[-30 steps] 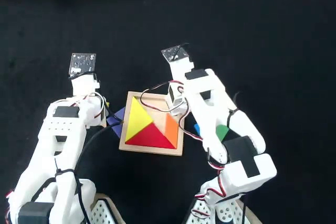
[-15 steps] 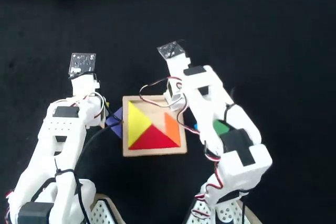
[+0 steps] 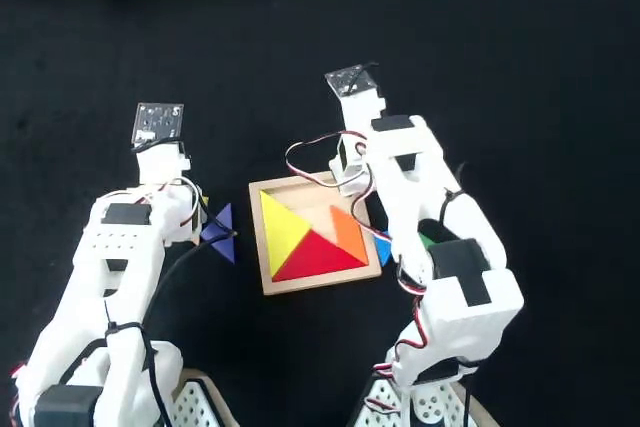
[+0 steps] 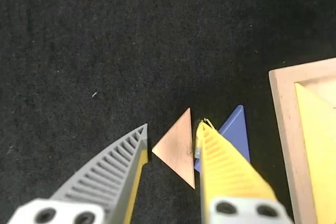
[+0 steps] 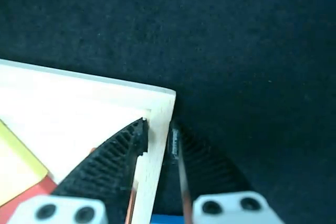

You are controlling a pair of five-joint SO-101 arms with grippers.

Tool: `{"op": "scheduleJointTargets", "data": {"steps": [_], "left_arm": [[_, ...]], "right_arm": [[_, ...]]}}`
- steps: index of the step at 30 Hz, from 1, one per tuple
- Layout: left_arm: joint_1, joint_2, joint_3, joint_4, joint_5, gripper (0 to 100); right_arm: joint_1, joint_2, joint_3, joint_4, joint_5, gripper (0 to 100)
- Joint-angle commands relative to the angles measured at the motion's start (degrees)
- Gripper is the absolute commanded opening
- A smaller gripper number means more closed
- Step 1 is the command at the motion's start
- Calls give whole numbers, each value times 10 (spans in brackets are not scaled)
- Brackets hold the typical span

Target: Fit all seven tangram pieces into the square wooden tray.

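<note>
**Tray.** The square wooden tray [image 3: 300,195] lies on the black table [image 3: 520,97] between the two arms, turned at a slant. It holds a yellow triangle [image 3: 283,232], a red triangle [image 3: 315,257] and an orange piece [image 3: 350,230]. Bare wood shows in the corner area far from the arm bases.

**Right jaws.** They are narrow and clamped on the tray's wall just beside a corner. One black finger [image 5: 113,153] sits inside the tray and the other outside it.

**Left jaws.** They stand part open, low over the table just beside the tray's left wall.
- A small pale wood-coloured triangle [image 4: 177,148] lies flat between them, close against the yellow finger [image 4: 226,174] and apart from the grey one.
- A dark blue piece [image 4: 236,129] lies on the far side of the yellow finger, between it and the tray.

**Other pieces.** A light blue piece [image 3: 383,249] lies against the tray's right side. A green piece [image 3: 428,240] lies near it, partly under the right arm.
</note>
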Motion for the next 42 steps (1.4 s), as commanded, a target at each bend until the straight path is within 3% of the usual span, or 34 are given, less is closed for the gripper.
{"op": "scheduleJointTargets", "data": {"steps": [1,19,30,36,42], "left_arm": [[-6,-2,-1,-9,5,155],[-6,-2,-1,-9,5,155],[-6,-2,-1,-10,5,155],[-6,-2,-1,-9,5,159],[-25,-7,-4,-6,33,161]], "right_arm": [[13,-1,-29,-5,7,60],[13,-5,12,36,3,60],[12,-161,134,-28,3,66],[-6,-158,140,-35,4,221],[-50,-166,138,-32,21,217]]}}
